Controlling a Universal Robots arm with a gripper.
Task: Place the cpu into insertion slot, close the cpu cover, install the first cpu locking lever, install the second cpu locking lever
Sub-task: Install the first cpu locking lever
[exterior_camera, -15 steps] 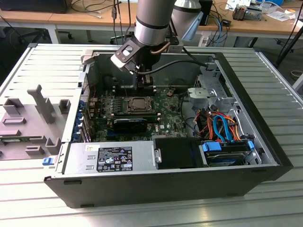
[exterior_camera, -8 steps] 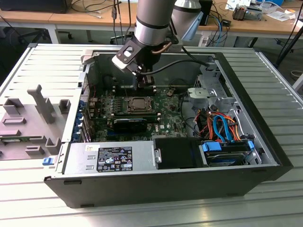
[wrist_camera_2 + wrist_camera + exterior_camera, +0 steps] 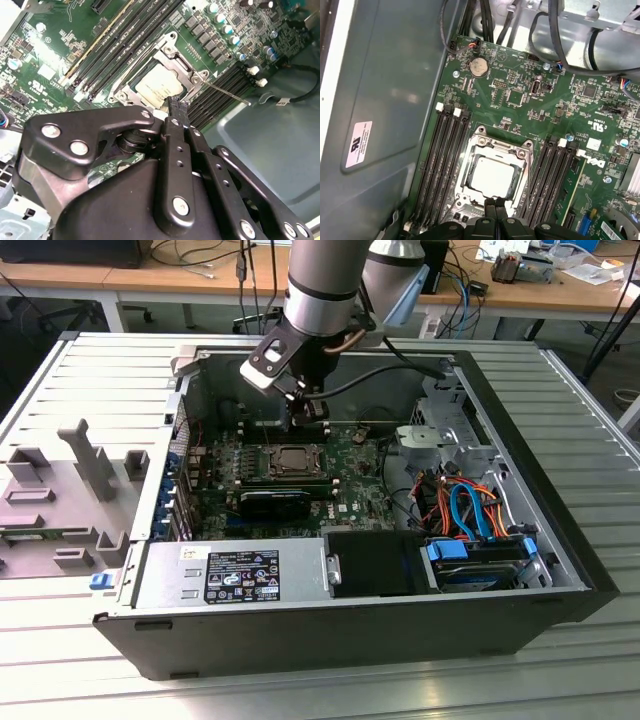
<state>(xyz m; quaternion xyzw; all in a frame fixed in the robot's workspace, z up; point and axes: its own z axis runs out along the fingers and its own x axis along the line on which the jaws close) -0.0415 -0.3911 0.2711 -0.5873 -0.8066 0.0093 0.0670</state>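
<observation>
The cpu lies flat in the insertion slot on the green board, its pale silver top showing in both wrist views. The cpu cover lies down over it, with its silvery frame around the chip. From one corner of the socket a thin metal locking lever sticks out over the black memory slots. My gripper hangs just above the socket's edge, close to the chip, shut with nothing between its fingers. In the exterior view the gripper sits just behind the socket.
Black memory slots flank the socket on both sides. The open case has a power supply at the front and a drive bay with blue and orange cables on the exterior view's right. A grey fixture lies outside the case.
</observation>
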